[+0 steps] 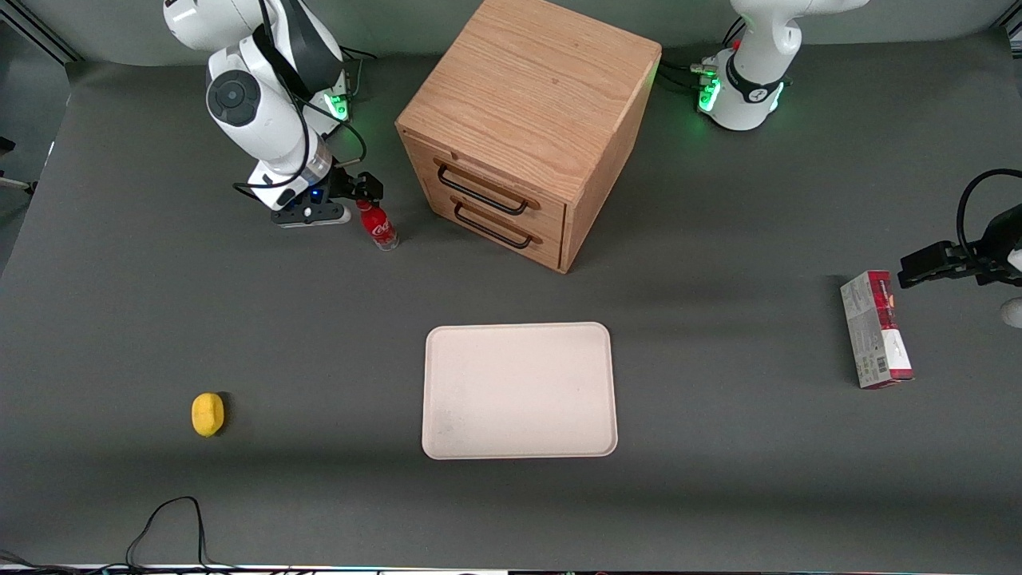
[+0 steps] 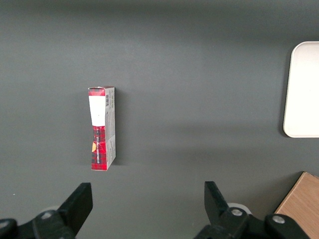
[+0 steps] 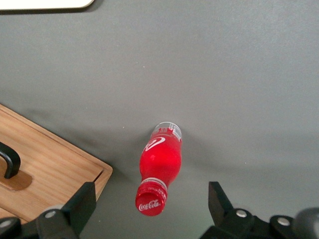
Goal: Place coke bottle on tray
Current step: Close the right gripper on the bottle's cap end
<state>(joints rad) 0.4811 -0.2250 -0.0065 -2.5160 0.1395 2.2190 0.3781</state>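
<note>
Right now my gripper [image 1: 361, 194] hangs just above the coke bottle [image 1: 380, 225], fingers spread wide with nothing between them. From the right wrist view the bottle [image 3: 160, 169] stands upright on the grey mat, its red cap nearest the camera and sitting between the two open fingers [image 3: 79, 206], about centred, no closer to one than to the other. So the long axis runs straight up toward my wrist, and I judge the coming move to be a plain descent before closing around the neck. The bottle is beside the wooden drawer cabinet [image 1: 527, 128], farther from the front camera than the tray [image 1: 519, 390], which lies well apart from it and bare
</note>
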